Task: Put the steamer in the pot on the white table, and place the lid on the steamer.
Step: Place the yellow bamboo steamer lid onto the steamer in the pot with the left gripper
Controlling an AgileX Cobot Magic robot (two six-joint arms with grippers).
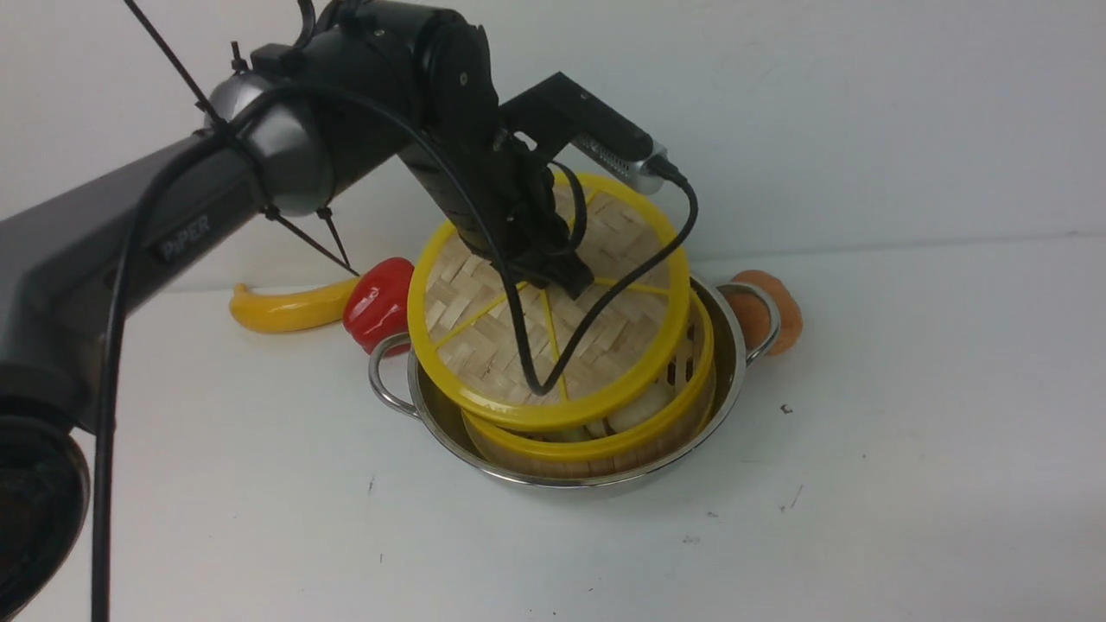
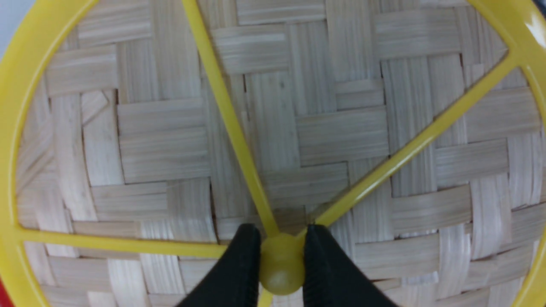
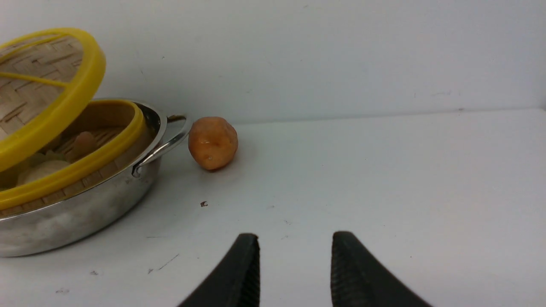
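My left hand (image 2: 281, 256) and cable hid the lid (image 1: 536, 320) knob up front; I gripped it, tilted over the steamer (image 1: 683, 389). Right hand (image 3: 294, 264) sat open.

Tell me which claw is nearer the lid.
Left. The left claw grips the knob of the lid; the right claw hangs open off to the pot's side.

Soft, even, bright light; faint shadows on the white table (image 1: 907, 484); slightly blurred, grainy pictures.
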